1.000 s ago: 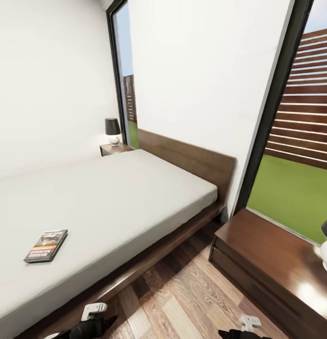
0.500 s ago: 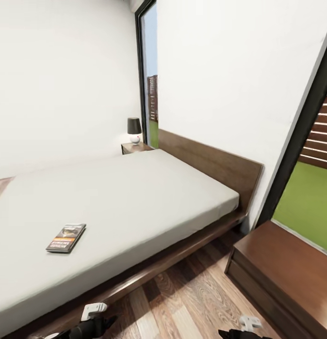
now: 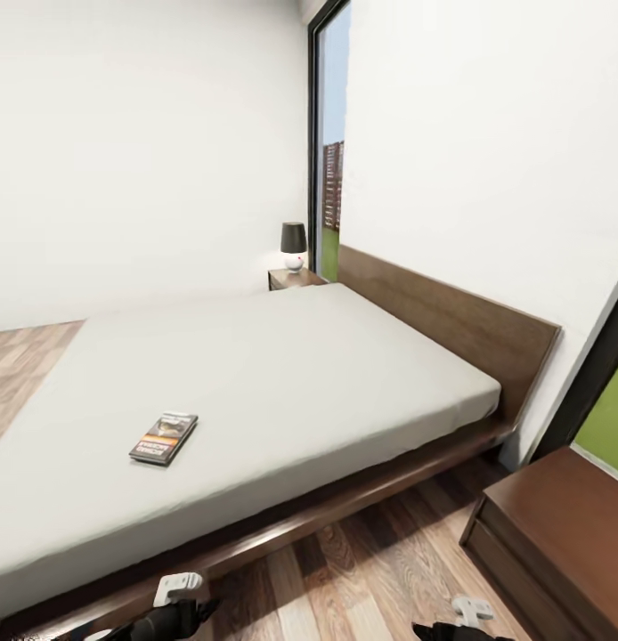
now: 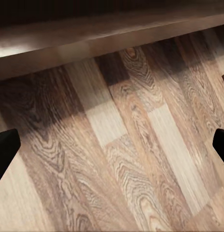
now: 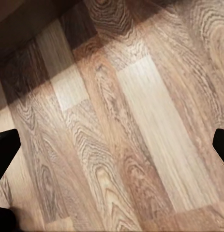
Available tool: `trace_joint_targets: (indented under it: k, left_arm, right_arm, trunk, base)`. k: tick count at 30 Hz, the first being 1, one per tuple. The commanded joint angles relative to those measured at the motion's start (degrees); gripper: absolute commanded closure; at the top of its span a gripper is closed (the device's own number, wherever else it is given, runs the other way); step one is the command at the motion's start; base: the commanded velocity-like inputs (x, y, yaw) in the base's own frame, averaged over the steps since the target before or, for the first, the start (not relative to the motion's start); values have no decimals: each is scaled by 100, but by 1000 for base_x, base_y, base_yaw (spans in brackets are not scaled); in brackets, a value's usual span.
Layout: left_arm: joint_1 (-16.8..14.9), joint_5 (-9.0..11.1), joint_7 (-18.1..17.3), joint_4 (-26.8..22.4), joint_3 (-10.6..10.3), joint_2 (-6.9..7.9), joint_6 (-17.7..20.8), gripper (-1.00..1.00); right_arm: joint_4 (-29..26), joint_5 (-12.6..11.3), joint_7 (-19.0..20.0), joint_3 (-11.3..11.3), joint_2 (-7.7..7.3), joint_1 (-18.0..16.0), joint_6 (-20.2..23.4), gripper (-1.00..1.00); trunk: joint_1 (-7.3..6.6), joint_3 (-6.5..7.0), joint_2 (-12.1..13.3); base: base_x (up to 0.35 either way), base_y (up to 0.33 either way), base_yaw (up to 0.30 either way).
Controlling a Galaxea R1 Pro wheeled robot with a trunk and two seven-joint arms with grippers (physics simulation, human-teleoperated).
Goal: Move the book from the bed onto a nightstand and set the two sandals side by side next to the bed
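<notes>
Thin grey-black paperback book with orange band (image 3: 164, 438) lies flat on the light-grey bed mattress (image 3: 282, 374), long axis toward one o'clock. Wrist views show wood-plank floor (image 4: 126, 145); both claws spread, released, empty.

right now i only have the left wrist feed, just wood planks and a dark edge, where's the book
Observer: In the head view the book lies flat on the grey mattress of the bed, near the side facing the robot.
Operator: any nightstand close
Observer: Yes, one nightstand stands on the floor at the robot's right, beside the head of the bed.
Operator: is there a second one
Observer: A far nightstand sits on the other side of the bed by the headboard, with a lamp on it.
Operator: what's my right gripper doing
Observer: In the right wrist view its fingertips stand wide apart over bare floor, holding nothing.
</notes>
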Motion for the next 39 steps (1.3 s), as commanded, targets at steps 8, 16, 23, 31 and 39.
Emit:
trace_joint_targets:
  k: [8, 16, 23, 31, 39]
  left_arm:
    - [-5, -62, -8, 3, 40, 3, -38, -100]
    - [-5, -62, -8, 3, 36, 2, -36, -100]
    - [-5, -62, -8, 3, 37, 4, -36, -100]
    - [-5, -62, -8, 1, 38, 6, -37, -100]
    - [-5, -62, -8, 3, 39, 6, -36, -100]
  right_arm:
    - [15, 15, 19, -38, -3, -8, -14, -100]
    - [15, 17, 19, -39, -6, -6, -14, -100]
    - [15, 22, 19, -37, -3, -6, -14, -100]
    - [15, 18, 19, -41, -9, -4, -14, -100]
    - [15, 15, 19, -37, -6, -5, -13, -100]
  trunk:
    - [1, -5, -3]
    - [1, -5, -3]
    - [1, -5, -3]
    - [1, -5, -3]
    - [1, -5, -3]
  base:
    - [41, -38, 291]
    - [45, -39, 292]
    - [128, -116, 292]
    - [6, -6, 229]
    - [0, 0, 99]
